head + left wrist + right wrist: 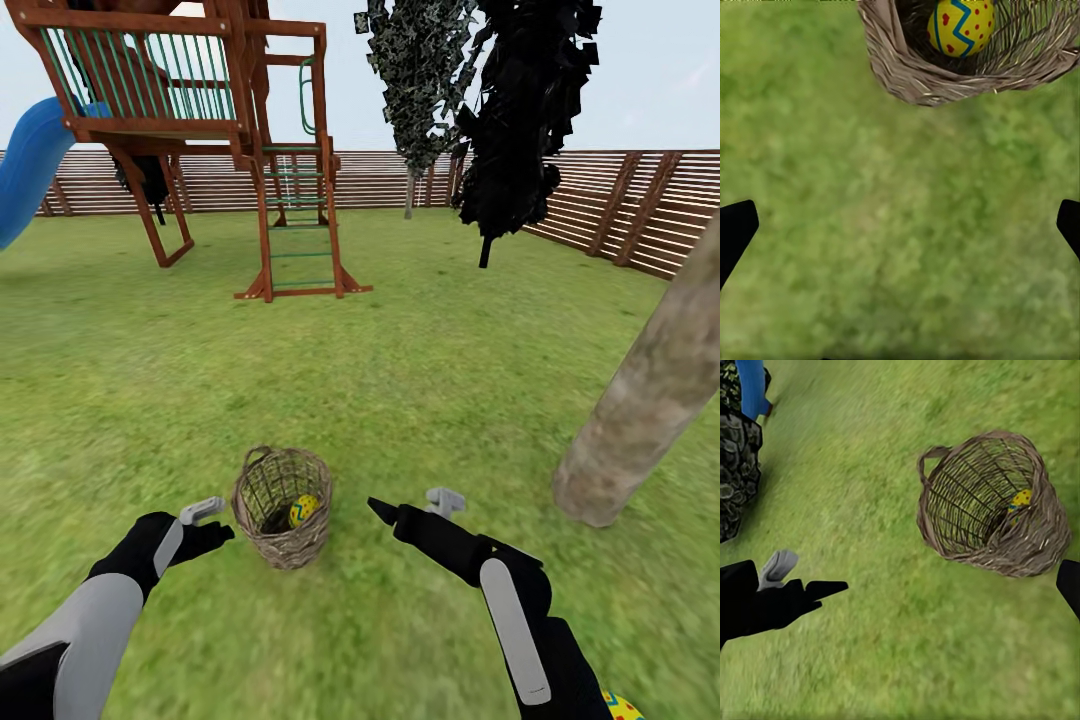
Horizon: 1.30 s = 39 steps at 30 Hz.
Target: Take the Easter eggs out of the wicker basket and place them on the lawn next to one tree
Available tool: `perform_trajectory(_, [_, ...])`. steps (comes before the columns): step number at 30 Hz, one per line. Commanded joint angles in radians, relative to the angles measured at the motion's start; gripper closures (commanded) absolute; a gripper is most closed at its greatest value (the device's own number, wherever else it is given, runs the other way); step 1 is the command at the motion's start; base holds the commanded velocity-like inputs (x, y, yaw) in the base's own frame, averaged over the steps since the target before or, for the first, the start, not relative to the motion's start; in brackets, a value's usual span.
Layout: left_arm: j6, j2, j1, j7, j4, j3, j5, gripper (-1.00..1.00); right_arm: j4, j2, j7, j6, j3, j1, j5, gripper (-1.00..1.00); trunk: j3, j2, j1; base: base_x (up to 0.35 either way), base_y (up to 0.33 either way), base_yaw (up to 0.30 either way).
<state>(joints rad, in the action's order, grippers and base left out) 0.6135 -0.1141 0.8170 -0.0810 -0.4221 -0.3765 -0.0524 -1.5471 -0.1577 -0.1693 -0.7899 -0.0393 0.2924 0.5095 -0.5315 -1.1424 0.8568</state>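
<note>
Hovering both grippers low over the lawn (400, 400) now, one on each side of the wicker basket (283, 508). My left gripper (208, 525) sits just beside the basket's left wall, fingers spread wide with bare grass between them, holding nothing. My right gripper (405, 510) hangs near the basket's right side, apart from it, fingers also spread and empty. From the right wrist camera I see the left gripper (795, 592) across the grass from the basket (994, 506). One yellow Easter egg (303, 510) with a blue zigzag and red dots lies inside the basket; the left wrist camera shows it (960, 26) clearly against the woven wall. Another egg (622, 708) peeks out on the grass by my right forearm. A pale trunk, the tree (645, 400), leans up at right, with the wooden play tower (200, 100) and slat fence (620, 200) beyond.
</note>
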Motion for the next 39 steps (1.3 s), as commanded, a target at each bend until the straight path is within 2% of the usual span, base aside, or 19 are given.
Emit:
perform_trajectory(1, [0.005, 0.001, 0.001, -0.006, -0.001, -0.007, -0.006, -1.0, -0.001, -0.001, -0.005, -0.005, 0.001, 0.001, -0.004, -1.0, -0.001, -0.001, 0.0, 0.111, 0.096, 0.0])
perform_trajectory(13, [0.006, -0.001, 0.001, -0.006, -0.001, -0.007, -0.006, -1.0, -0.001, -0.002, -0.006, -0.005, 0.001, 0.001, -0.005, -1.0, -0.001, -0.001, 0.0, 0.215, 0.191, -0.007])
perform_trajectory(31, [0.005, 0.0, 0.001, -0.006, -0.001, -0.007, -0.006, -1.0, 0.0, -0.002, -0.006, -0.005, 0.003, 0.001, -0.004, -1.0, 0.011, -0.001, 0.0, 0.181, 0.217, -0.204])
perform_trajectory(39, [0.005, -0.001, 0.001, -0.008, -0.001, -0.007, -0.006, -1.0, 0.0, -0.002, -0.006, -0.005, 0.003, 0.001, -0.004, -1.0, 0.011, -0.001, 0.0, 0.167, 0.177, -0.051])
